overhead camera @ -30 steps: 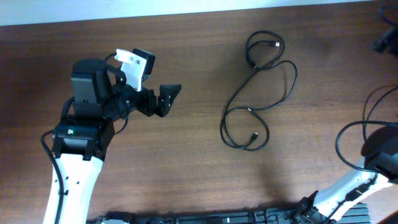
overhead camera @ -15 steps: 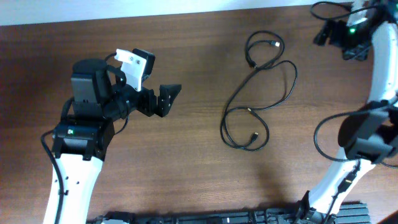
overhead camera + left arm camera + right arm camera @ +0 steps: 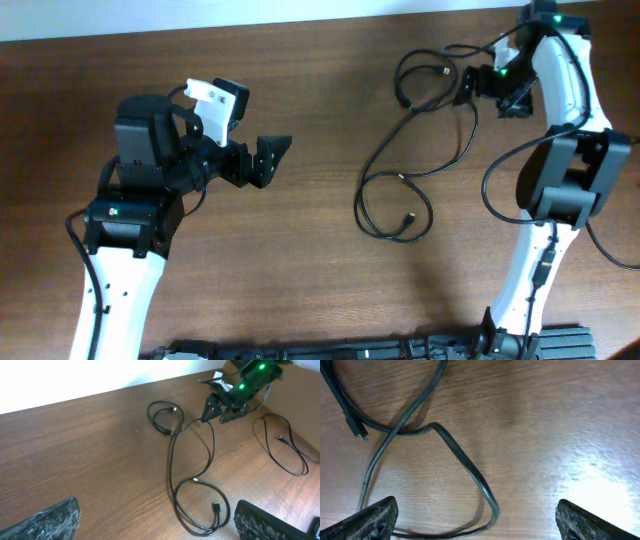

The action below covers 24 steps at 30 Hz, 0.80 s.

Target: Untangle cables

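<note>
Right claw (image 3: 468,82) hangs with its fingers wide apart over the far end of the cables (image 3: 463,463), clamped on nothing. Its own camera shows a single bend of cord lying flat on the worktop (image 3: 320,280) between the two fingers. Off to the other side, the left claw (image 3: 270,158) is parted too and holds nothing, well apart from the cords. From where I stand, the cables sprawl loose on the right half of the worktop. There is a small loop near the far edge, a crossing below it, then a long run down to a bigger loop nearer the robot. A plug end (image 3: 356,429) rests just beside the crossing. To my eye the step is a first pick near that crossing. It would go best if the right claw came straight down astride the one bend only, clear of the spot where two strands cross. It should close on cord and not on the plug, then lift a little and draw outward slowly so the loops open instead of tightening. The claw sits a few centimetres above the cord.
</note>
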Each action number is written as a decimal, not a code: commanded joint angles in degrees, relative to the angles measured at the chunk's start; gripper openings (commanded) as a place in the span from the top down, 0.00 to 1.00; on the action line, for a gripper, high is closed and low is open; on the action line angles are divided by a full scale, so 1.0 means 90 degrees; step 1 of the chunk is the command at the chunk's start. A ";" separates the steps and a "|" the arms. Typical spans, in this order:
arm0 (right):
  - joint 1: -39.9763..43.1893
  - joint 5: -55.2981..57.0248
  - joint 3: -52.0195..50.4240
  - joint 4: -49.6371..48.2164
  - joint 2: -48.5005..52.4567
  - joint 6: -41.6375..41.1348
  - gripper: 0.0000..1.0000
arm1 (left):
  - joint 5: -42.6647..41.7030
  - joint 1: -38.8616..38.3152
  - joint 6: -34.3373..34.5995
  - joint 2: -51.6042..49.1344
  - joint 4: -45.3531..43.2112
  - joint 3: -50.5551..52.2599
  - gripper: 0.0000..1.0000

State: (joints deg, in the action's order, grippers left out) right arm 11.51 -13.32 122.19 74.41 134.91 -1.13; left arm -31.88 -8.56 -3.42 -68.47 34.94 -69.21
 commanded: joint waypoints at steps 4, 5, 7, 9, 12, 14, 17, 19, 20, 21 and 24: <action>-0.0228 0.0053 -0.0544 -0.0272 0.0092 0.0459 0.00 | 0.0027 0.0010 0.0044 0.0039 -0.0010 -0.0019 0.01; -0.0238 0.0053 -0.0673 -0.0350 0.0092 0.0459 0.05 | 0.0027 0.0010 0.0044 0.0039 -0.0010 -0.0019 0.01; -0.0238 0.0053 -0.0891 -0.0478 0.0092 0.0457 0.11 | 0.0027 0.0010 0.0044 0.0039 -0.0010 -0.0019 0.01; -0.0238 0.0027 -0.1161 -0.0651 0.0092 0.0457 0.28 | 0.0027 0.0010 0.0044 0.0039 -0.0010 -0.0019 0.01; -0.0238 -0.0022 -0.1362 -0.0699 0.0092 0.0454 0.85 | 0.0027 0.0010 0.0044 0.0039 -0.0010 -0.0019 0.01; -0.0238 -0.0027 -0.1360 -0.0651 0.0087 0.0457 0.96 | 0.0027 0.0010 0.0044 0.0039 -0.0010 -0.0019 0.01; -0.0238 -0.0019 -0.1090 -0.0372 -0.0005 0.0459 0.96 | 0.0027 0.0010 0.0044 0.0039 -0.0010 -0.0019 0.01; -0.0236 -0.0019 -0.0780 -0.0141 -0.0097 0.0459 0.96 | 0.0024 0.0010 0.0044 0.0039 -0.0010 -0.0019 0.01; -0.0238 -0.0019 -0.0624 -0.0036 -0.0155 0.0459 0.96 | 0.0024 0.0010 0.0044 0.0039 -0.0010 -0.0019 0.01; -0.0238 -0.0019 -0.0410 0.0107 -0.0248 0.0459 0.96 | 0.0027 0.0010 0.0044 0.0039 -0.0010 -0.0019 0.01; -0.0238 -0.0017 0.0338 0.0563 -0.0515 0.0459 0.96 | 0.0027 0.0010 0.0044 0.0039 -0.0010 -0.0019 0.01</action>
State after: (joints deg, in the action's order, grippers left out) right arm 9.74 -13.15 118.17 77.06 135.20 2.85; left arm -31.88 -8.58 -3.40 -68.47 34.96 -69.21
